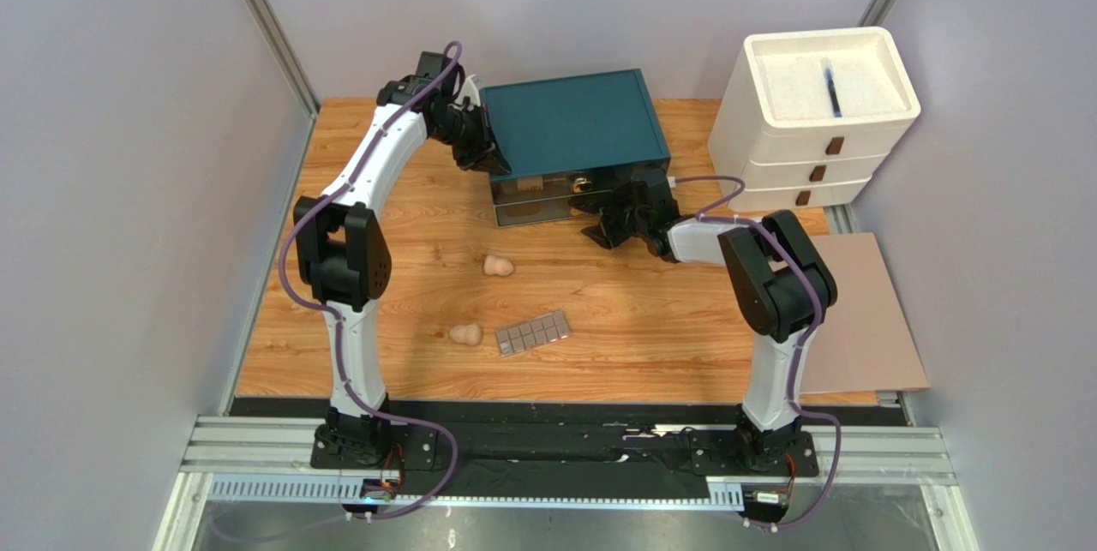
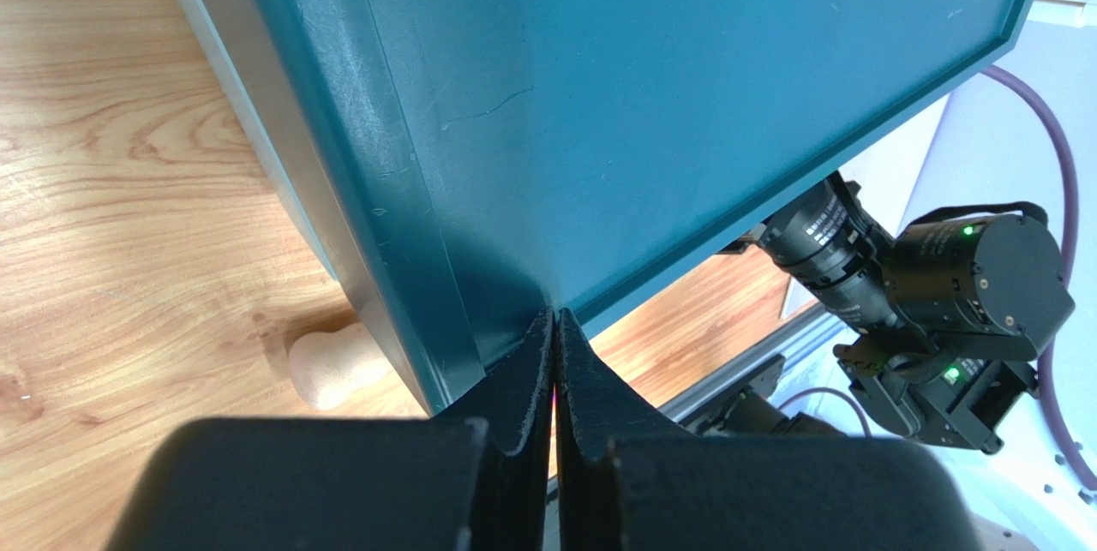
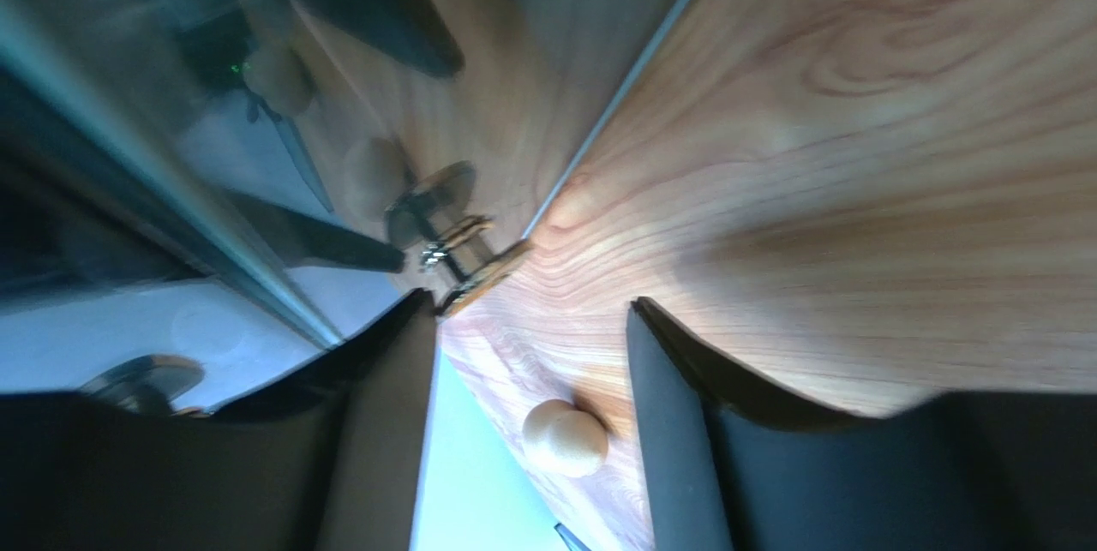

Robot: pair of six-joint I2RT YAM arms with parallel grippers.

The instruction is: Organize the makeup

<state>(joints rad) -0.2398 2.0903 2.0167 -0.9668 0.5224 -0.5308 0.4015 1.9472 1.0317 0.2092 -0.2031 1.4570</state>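
Observation:
Two beige sponges lie on the wooden table, one (image 1: 498, 266) in front of the teal box and one (image 1: 465, 335) nearer me. The grey gridded palette (image 1: 533, 333) lies flat to the right of the nearer sponge. The tubes do not show plainly. A small tan and dark handle is on the box's lower clear drawer. My left gripper (image 1: 487, 155) (image 2: 555, 315) is shut and empty, its tips against the box's top front-left corner. My right gripper (image 1: 603, 227) (image 3: 528, 307) is open and empty, low at the box's front. A sponge (image 3: 564, 438) shows far beyond its fingers.
The teal drawer box (image 1: 573, 124) (image 2: 670, 88) stands at the back centre. The white drawer unit (image 1: 818, 108) stands at the back right. A brown sheet (image 1: 865, 313) lies at the table's right edge. A sponge (image 2: 328, 366) shows beside the box.

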